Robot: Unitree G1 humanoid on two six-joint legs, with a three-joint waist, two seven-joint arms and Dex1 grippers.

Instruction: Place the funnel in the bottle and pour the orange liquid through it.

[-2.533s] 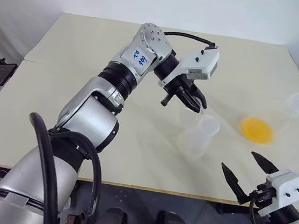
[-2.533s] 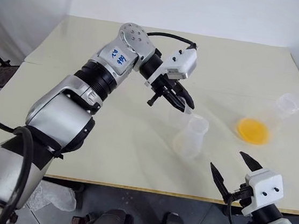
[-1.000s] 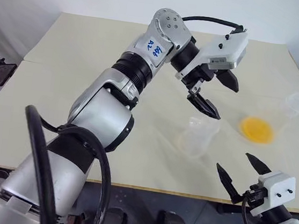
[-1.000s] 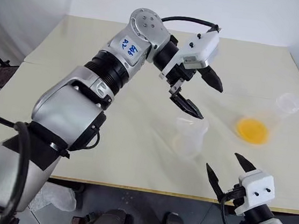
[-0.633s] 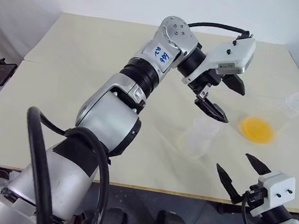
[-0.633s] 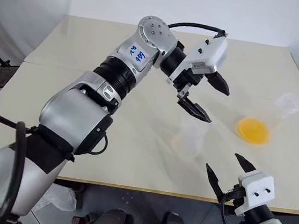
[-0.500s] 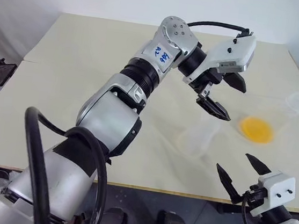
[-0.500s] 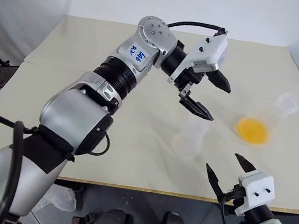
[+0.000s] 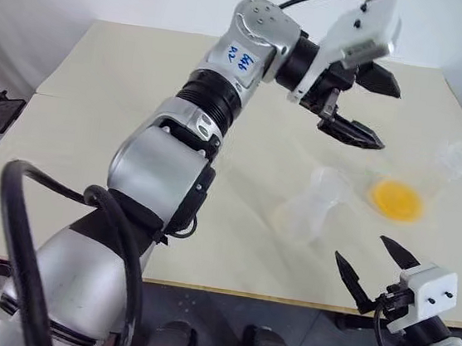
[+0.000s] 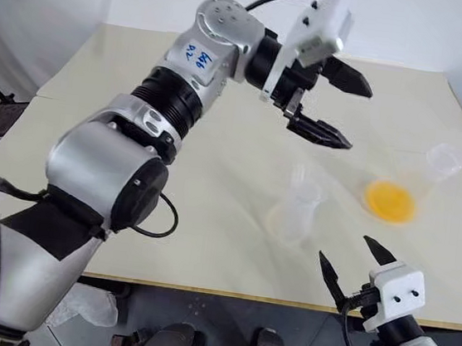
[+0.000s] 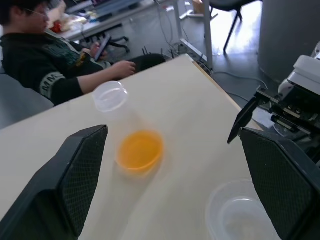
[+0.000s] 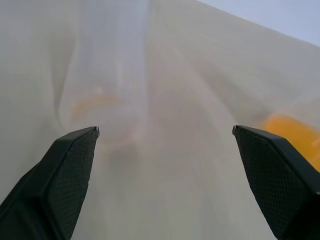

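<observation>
left claw [image 9: 372,106] spread, empty | right claw [image 9: 380,268] spread, empty | bottle [image 9: 311,205] under left claw; light, slippery; grab neck | orange liquid [image 9: 396,199] beyond right claw; spills easy

Bottle [image 9: 309,207]: clear, faintly frosted flask shape, rounded cone body narrowing to a wide cylindrical neck; upright on the bench, near the middle of its near half; nothing grips it; round mouth open upward in the left wrist view.
Funnel [image 10: 299,177]: clear and very hard to make out; a faint small cone seems to sit at the bottle's mouth, but its exact seating cannot be told.
Orange liquid [image 9: 396,199]: bright yellow-orange disc, pooled in the base of another clear flask that stands on the bench to the right of the bottle, apart from it.
</observation>
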